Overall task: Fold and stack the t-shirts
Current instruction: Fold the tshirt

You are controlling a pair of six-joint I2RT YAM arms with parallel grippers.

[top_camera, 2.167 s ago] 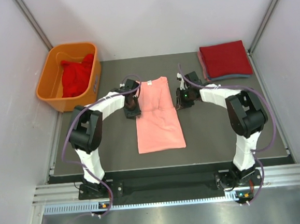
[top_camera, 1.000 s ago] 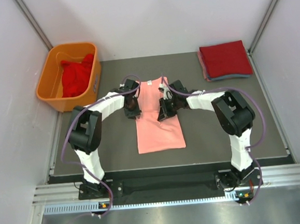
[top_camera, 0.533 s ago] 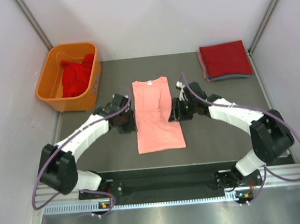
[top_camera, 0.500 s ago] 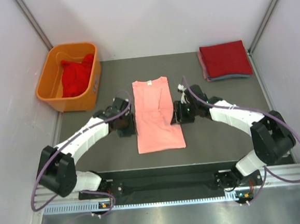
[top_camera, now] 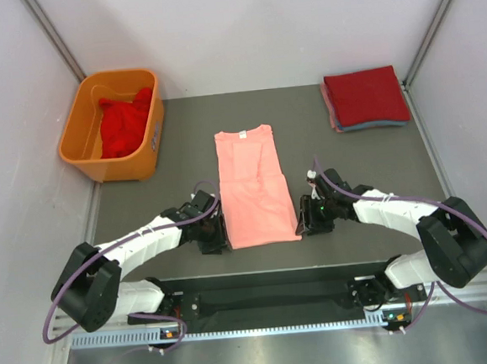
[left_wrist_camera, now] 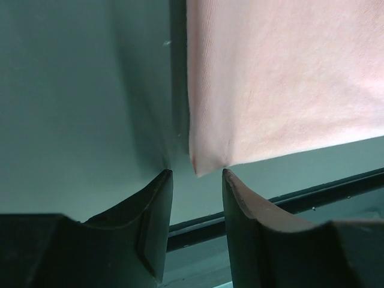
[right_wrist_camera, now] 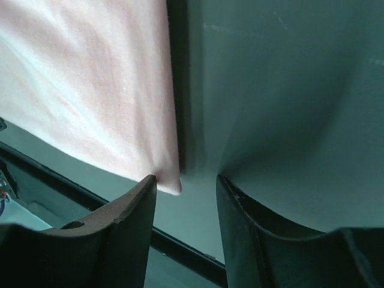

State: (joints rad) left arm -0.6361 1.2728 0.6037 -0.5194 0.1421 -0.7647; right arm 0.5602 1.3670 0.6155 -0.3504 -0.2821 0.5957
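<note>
Grey table [top_camera: 350, 148]: left hand [left_wrist_camera: 195, 173], right hand [right_wrist_camera: 185, 177] open, empty, at near corners of pink t-shirt [top_camera: 252, 190], cropped close-up.

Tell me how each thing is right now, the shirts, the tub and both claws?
pink t-shirt: lying flat, sides folded in.
orange tub: upright, holding a shirt.
red t-shirt: crumpled in the orange tub.
folded t-shirts: stacked, far right.
left claw: open at the pink t-shirt's near left corner.
right claw: open at its near right corner.
</note>
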